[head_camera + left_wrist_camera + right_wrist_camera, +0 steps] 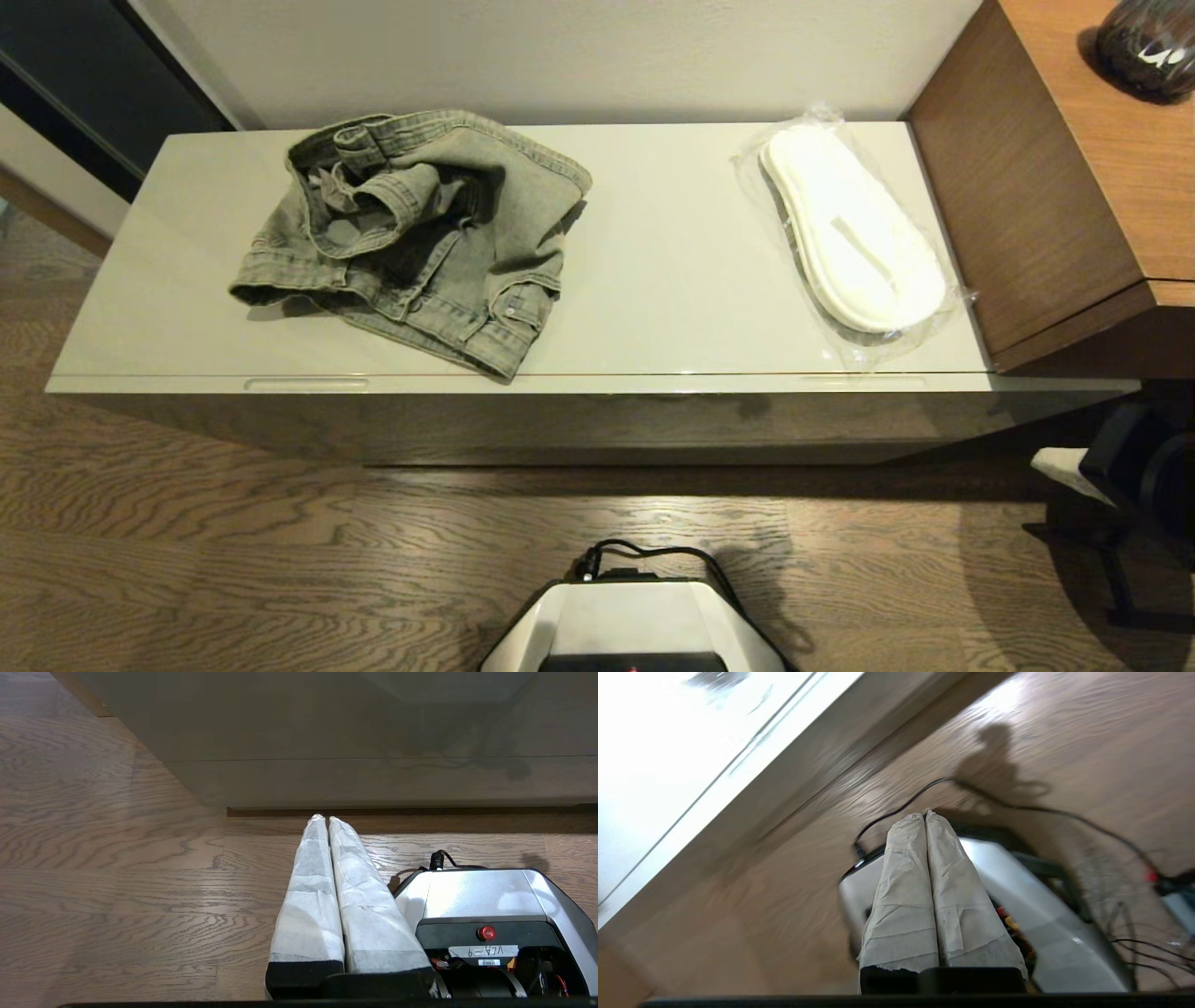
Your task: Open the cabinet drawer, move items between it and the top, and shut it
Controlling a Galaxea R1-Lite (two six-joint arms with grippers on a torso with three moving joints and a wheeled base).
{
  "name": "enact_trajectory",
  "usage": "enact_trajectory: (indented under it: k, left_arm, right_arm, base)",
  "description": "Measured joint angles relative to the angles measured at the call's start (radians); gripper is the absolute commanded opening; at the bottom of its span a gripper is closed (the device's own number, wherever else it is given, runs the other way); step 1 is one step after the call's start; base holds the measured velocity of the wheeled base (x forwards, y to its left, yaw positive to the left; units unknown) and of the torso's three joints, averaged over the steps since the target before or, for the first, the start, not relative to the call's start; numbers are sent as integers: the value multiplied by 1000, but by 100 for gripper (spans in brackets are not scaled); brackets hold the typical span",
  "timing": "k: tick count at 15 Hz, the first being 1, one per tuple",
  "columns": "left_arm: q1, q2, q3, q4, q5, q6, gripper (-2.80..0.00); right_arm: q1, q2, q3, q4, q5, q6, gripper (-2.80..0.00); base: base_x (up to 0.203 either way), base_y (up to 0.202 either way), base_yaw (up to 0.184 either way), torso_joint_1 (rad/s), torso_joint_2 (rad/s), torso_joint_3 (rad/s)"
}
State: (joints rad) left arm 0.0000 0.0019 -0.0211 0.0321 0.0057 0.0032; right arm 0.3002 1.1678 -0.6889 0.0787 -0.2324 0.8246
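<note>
The cabinet drawer [597, 415] is shut, its glossy cream front showing two oblong finger recesses along the upper edge. On the top [672, 271] lie the items: a crumpled grey-green denim garment [420, 233] at the left and a plastic-wrapped pair of white slippers [854, 233] at the right. My left gripper [325, 817] hangs shut and empty low over the floor before the cabinet front [373, 732]. My right gripper [924, 813] is also shut and empty, off the cabinet's right end and pointing over my base; its white-wrapped tip [1060, 465] shows in the head view.
A brown wood-grain desk [1102, 140] butts against the cabinet's right end, with a dark rounded object [1148, 42] on it. My base [639, 621] stands on the wood floor [233, 541] in front of the cabinet. Cables [1064, 816] trail across the floor by the base.
</note>
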Motion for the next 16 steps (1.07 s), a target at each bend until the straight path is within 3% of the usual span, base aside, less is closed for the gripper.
enact_trajectory:
  k: [3, 12, 16]
  left_arm:
    - [0, 0, 0, 0, 0, 0, -280]
    - [0, 0, 0, 0, 0, 0, -280]
    - [0, 0, 0, 0, 0, 0, -280]
  right_arm:
    - [0, 33, -3, -32, -40, 7, -280]
    - [0, 118, -24, -56, -39, 30, -280]
    - [4, 158, -15, -164, -36, 26, -280]
  base:
    - [0, 0, 0, 0, 0, 0]
    - [0, 0, 0, 0, 0, 0]
    - [0, 0, 0, 0, 0, 0]
